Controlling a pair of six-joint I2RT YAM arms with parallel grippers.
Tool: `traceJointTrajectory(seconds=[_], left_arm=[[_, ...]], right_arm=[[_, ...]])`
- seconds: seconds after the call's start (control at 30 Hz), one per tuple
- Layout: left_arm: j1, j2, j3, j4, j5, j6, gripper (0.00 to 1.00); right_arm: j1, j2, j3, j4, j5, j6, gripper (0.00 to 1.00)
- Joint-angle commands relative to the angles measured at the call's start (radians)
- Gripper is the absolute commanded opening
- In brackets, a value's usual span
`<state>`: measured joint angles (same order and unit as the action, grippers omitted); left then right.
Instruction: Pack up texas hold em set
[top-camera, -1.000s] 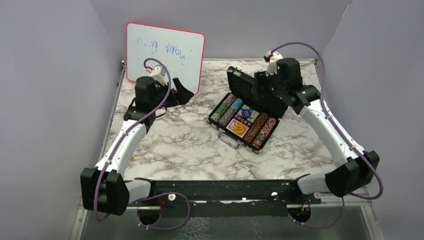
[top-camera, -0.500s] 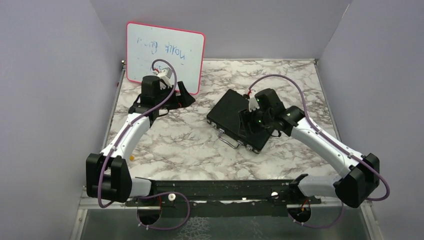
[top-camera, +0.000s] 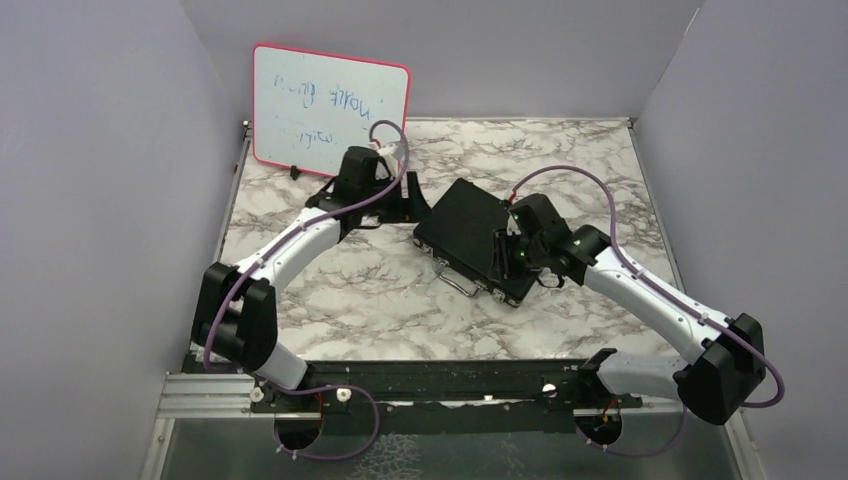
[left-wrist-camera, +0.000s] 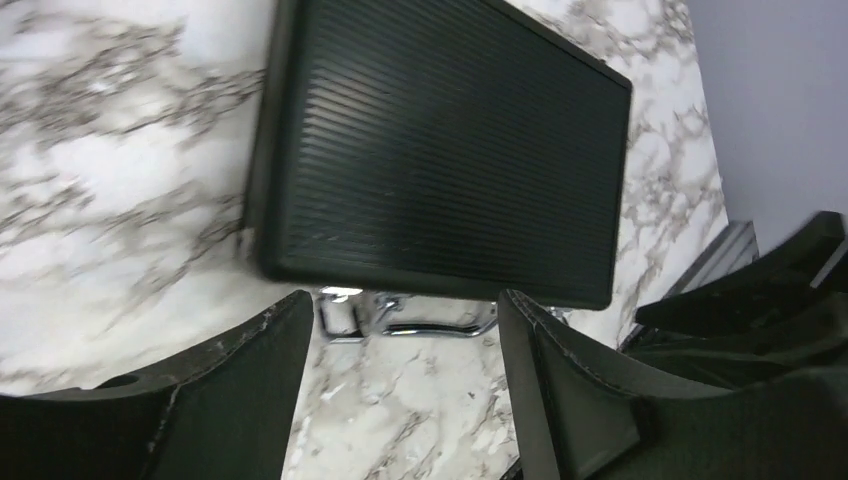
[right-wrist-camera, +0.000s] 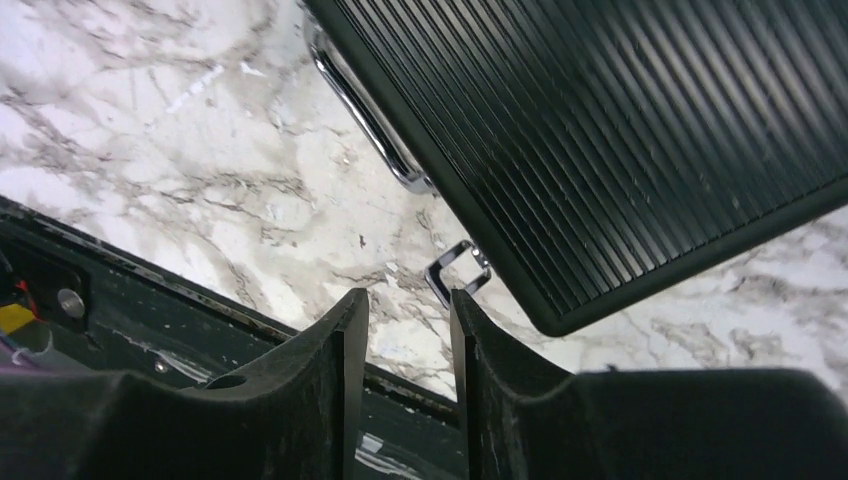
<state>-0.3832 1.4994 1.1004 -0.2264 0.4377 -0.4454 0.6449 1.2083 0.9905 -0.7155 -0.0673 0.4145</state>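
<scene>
The texas hold em set's black case (top-camera: 462, 225) lies shut on the marble table (top-camera: 340, 280), so its chips, cards and dice are hidden. Its ribbed lid (left-wrist-camera: 440, 150) fills the left wrist view, with the metal handle (left-wrist-camera: 415, 322) just past my fingertips. My left gripper (top-camera: 404, 198) hovers at the case's left side, open (left-wrist-camera: 402, 302), with only marble between the fingers. My right gripper (top-camera: 503, 260) sits over the case's front right part. In the right wrist view its jaws (right-wrist-camera: 405, 300) stand a narrow gap apart and hold nothing, close to a small metal latch (right-wrist-camera: 455, 270) and the lid (right-wrist-camera: 640, 130).
A pink-framed whiteboard (top-camera: 330, 108) leans at the back left, just behind my left arm. Grey walls close in both sides. The black base rail (top-camera: 440, 378) runs along the near edge and shows under the right fingers (right-wrist-camera: 330, 380).
The case's lid has come down from open to shut under my right arm. My left arm swung right from the whiteboard to the case. Both grippers have narrowed, the right one much more.
</scene>
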Motion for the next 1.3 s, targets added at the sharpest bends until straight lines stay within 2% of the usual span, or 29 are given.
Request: traceJointTrajectory(seconds=[0.0, 0.1, 0.2, 0.37, 0.7, 0.93, 1.1, 1.27], left_arm=[[-0.117, 0.068, 0.086, 0.034, 0.012, -0.001, 0.66], [-0.167, 0.140, 0.114, 0.051, 0.032, -0.006, 0.54], [-0.196, 0.194, 0.118, 0.088, 0.057, 0.000, 0.50], [-0.226, 0.292, 0.145, 0.089, 0.056, 0.031, 0.39], [-0.256, 0.316, 0.082, 0.043, -0.084, 0.087, 0.29], [-0.257, 0.301, 0.033, 0.038, -0.115, 0.106, 0.25], [-0.256, 0.300, 0.039, 0.029, -0.085, 0.095, 0.25], [-0.255, 0.284, 0.048, 0.028, -0.058, 0.088, 0.26]], right_arm=[[0.023, 0.020, -0.055, -0.059, 0.057, 0.087, 0.37], [0.027, 0.029, -0.102, -0.004, 0.063, 0.113, 0.33], [0.026, 0.054, -0.135, 0.064, 0.064, 0.145, 0.29], [0.029, 0.094, -0.142, 0.126, 0.049, 0.169, 0.27], [0.034, 0.154, -0.154, 0.112, 0.036, 0.165, 0.14], [0.111, 0.226, -0.190, 0.182, 0.206, 0.195, 0.06], [0.191, 0.278, -0.191, 0.186, 0.363, 0.268, 0.08], [0.203, 0.243, -0.171, 0.171, 0.424, 0.300, 0.25]])
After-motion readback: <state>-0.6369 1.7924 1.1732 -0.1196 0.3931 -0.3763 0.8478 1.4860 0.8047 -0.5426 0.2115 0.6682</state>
